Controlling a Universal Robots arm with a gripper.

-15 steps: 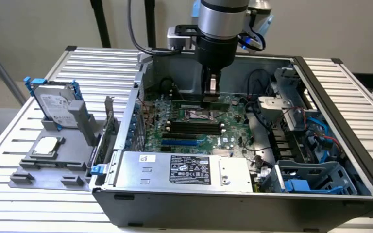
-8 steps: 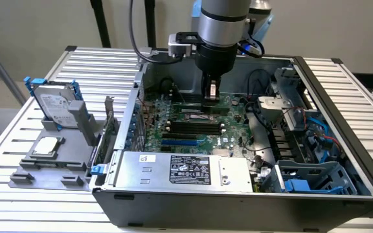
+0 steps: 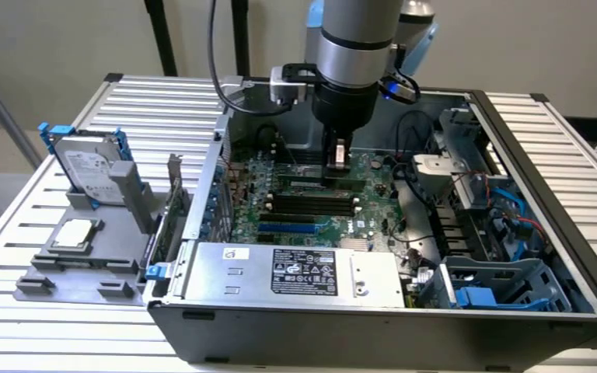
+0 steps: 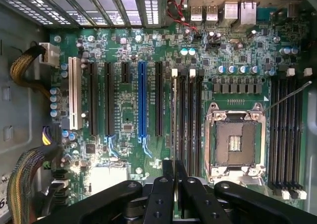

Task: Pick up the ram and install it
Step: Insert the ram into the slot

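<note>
Black fingers [image 4: 174, 184] are pinched narrow on the ram [image 4: 173, 120], held edge-on so it lines up over a memory slot [image 4: 181, 120] directly beneath them on the motherboard [image 4: 129, 130].

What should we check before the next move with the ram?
1. Ram in claw: ok, a thin board is clamped edge-on between the fingers.
2. Claw over the memory slots: ok, it hangs above the bank beside the CPU socket.
3. Ram parallel to the slots: ok in the wrist view.
4. Exact target slot under the ram: cannot tell.
5. Slot latches open: cannot tell.
6. Cable bundles clear of the slots: ok, they lie at the board's far side.
</note>
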